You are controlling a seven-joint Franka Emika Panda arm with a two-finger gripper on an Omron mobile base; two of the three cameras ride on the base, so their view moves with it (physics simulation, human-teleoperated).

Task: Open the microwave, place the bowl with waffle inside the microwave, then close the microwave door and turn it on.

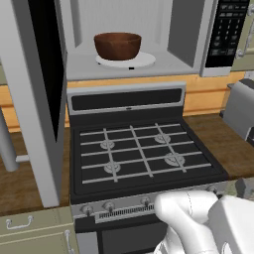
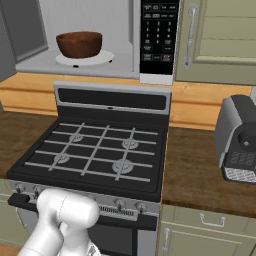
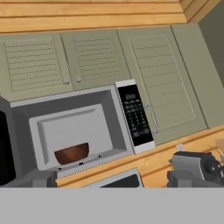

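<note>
Bowl (image 1: 117, 45) sits on the turntable inside the microwave (image 1: 188, 44), top centre of the frame. Microwave door (image 1: 37, 99) hangs open at left (swing it fully shut). Gripper, empty, jaws spread wide.

The brown wood-grain counter (image 2: 195, 165) runs on both sides of my black gas stove with grey grates (image 2: 95, 150), which sits set into it. On the counter to my right stands a grey and black coffee machine, just beside the stove. Above, inside the open light-grey microwave (image 1: 149, 34), the white round turntable plate (image 1: 144, 60) lies on the cavity floor, and the deep dark reddish-brown wooden bowl (image 1: 117, 44) rests directly on that plate, upright and roughly centred.
</note>
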